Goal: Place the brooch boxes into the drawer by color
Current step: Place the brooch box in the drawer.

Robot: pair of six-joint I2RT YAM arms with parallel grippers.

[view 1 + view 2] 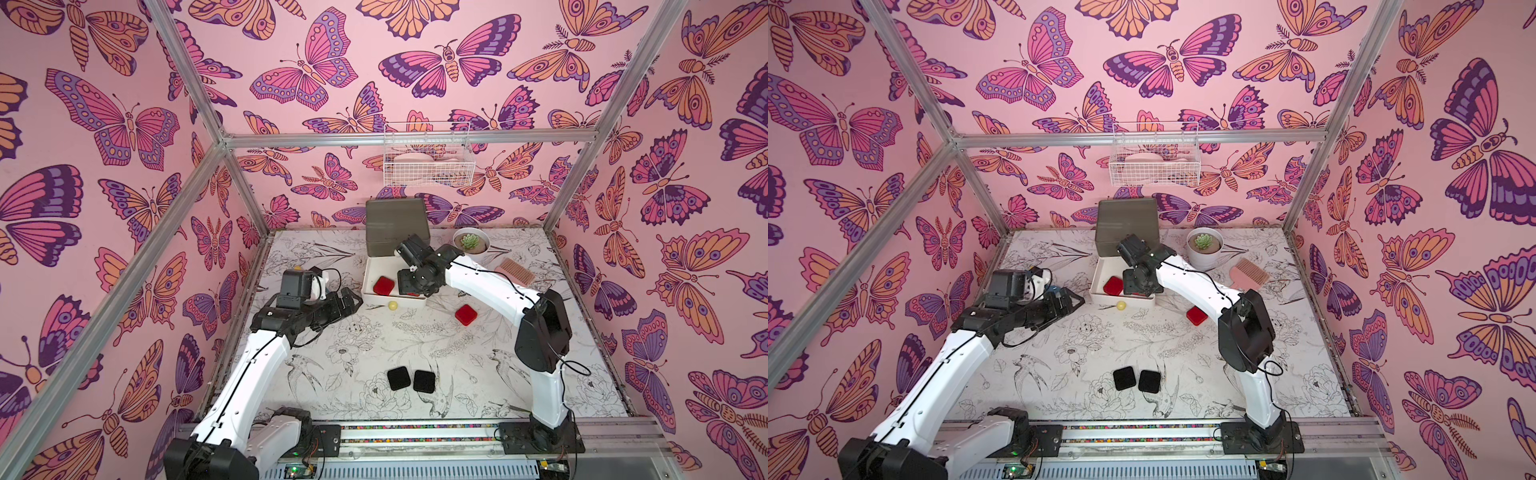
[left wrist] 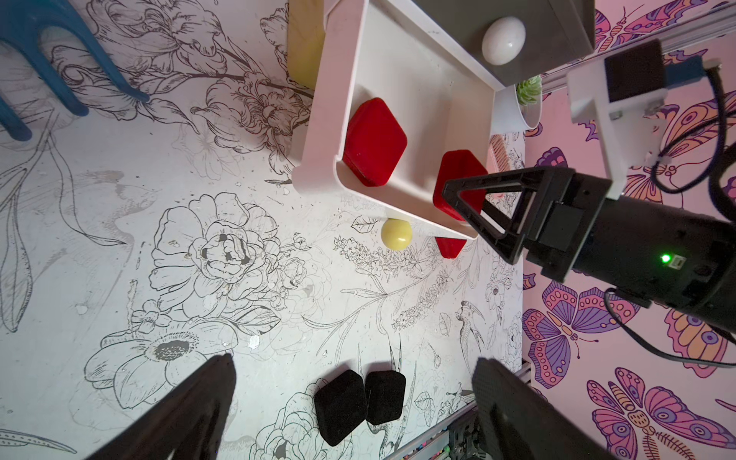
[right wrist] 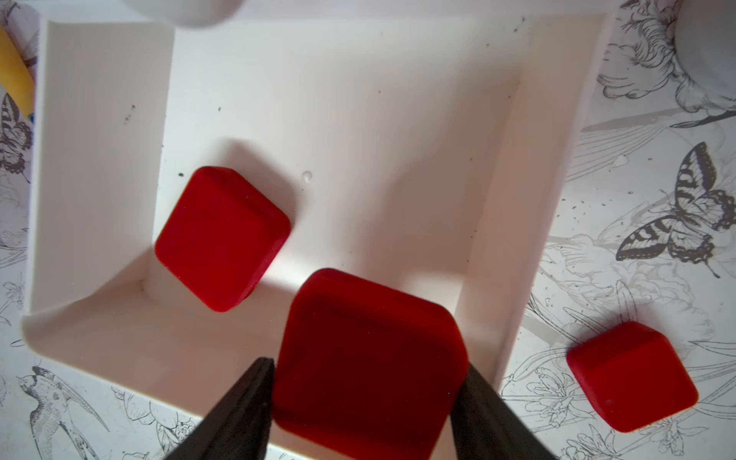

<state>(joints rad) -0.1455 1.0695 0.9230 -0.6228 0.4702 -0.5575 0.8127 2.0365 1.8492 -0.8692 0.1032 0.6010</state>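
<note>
The drawer chest (image 1: 395,224) stands at the back with its white middle drawer (image 1: 370,286) pulled out. One red brooch box (image 1: 383,285) lies inside it. My right gripper (image 3: 366,364) hangs over the drawer's front corner, opening to let go of a second red brooch box (image 3: 370,350), with a finger on either side. A third red box (image 1: 465,314) rests on the table to the drawer's right. Two black boxes (image 1: 398,378) (image 1: 424,381) lie side by side near the front. My left gripper (image 1: 349,303) hovers left of the drawer, open and empty.
A potted succulent (image 1: 470,243) and a pink comb (image 1: 516,271) sit at the back right. A white wire basket (image 1: 428,156) hangs on the back wall. The drawer's yellow knob (image 1: 392,306) juts toward the table's middle. A blue pronged object (image 2: 59,59) lies at the left.
</note>
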